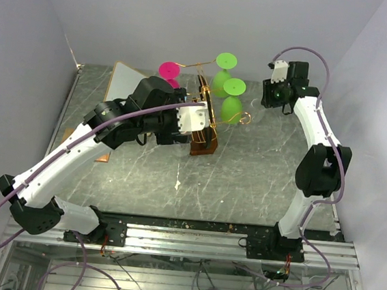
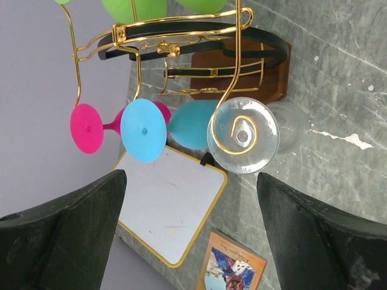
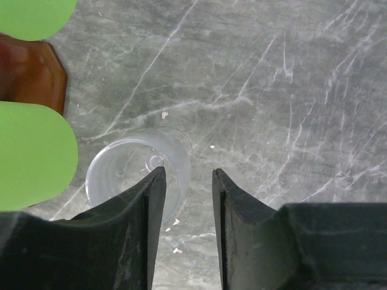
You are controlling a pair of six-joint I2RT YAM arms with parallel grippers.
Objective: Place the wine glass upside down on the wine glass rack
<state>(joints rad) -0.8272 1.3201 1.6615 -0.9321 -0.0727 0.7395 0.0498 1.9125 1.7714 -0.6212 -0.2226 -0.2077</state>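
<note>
The wine glass [image 2: 243, 136], standing on the bench beside the wine glass rack [image 2: 275, 67], could be knocked over if brushed by the wide-open left hand [image 2: 190, 178] or the narrowly parted, empty right hand [image 3: 187, 175].

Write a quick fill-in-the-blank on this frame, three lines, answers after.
1. The left gripper stands ___, with nothing between its fingers.
2. On the rack, between the pink glass and the clear glass, there is a ___ glass.
3. The right wrist view shows two ___ glasses at its left edge.

Missing words: open; blue; green.
</note>
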